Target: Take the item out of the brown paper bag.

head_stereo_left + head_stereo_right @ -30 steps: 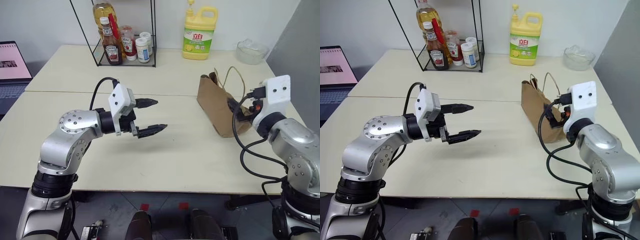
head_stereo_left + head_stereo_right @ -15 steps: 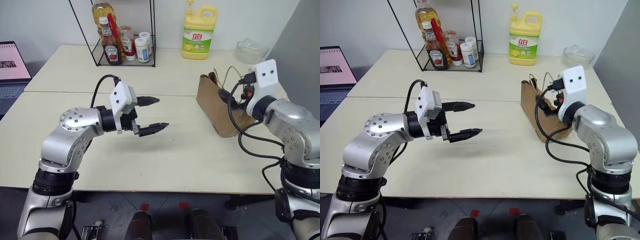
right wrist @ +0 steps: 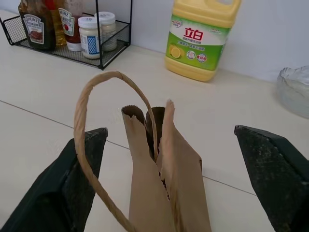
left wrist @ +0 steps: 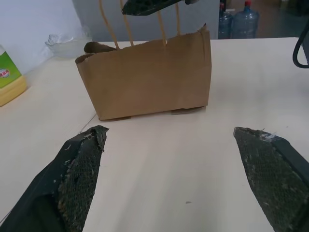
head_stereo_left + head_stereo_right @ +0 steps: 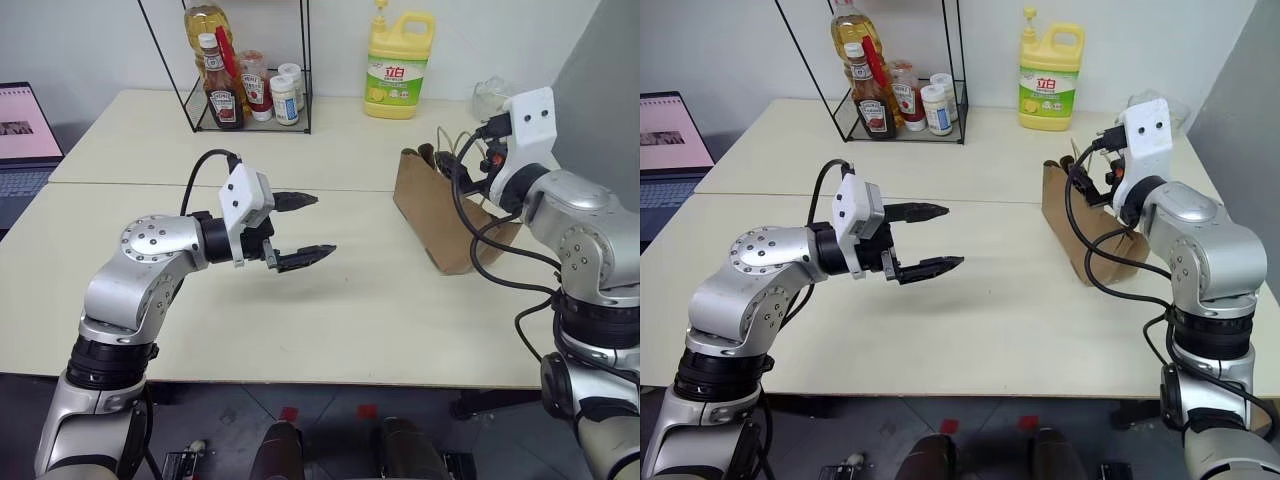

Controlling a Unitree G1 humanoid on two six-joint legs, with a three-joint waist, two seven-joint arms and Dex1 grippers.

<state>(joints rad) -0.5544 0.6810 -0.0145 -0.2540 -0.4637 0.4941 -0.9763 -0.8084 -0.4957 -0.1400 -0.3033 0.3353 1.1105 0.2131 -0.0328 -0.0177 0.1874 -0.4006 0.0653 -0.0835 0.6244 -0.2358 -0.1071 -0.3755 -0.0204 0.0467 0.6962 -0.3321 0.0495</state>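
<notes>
Currently: left gripper (image 5: 300, 229) over bare table (image 5: 350, 310), fingers wide apart, holding nothing | brown paper bag (image 5: 438, 213) upright near table's right edge, mouth nearly pinched flat, contents hidden | right gripper (image 4: 153, 6) just above bag's cord handles (image 3: 99, 145), fingers spread, clamping nothing | yellow detergent jug (image 5: 399, 66) and wire rack (image 5: 250, 70) behind.

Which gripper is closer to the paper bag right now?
Right. The right gripper sits open at the bag top, by its cord handles. The left gripper hangs open over bare table, well off to the bag's left side.
</notes>
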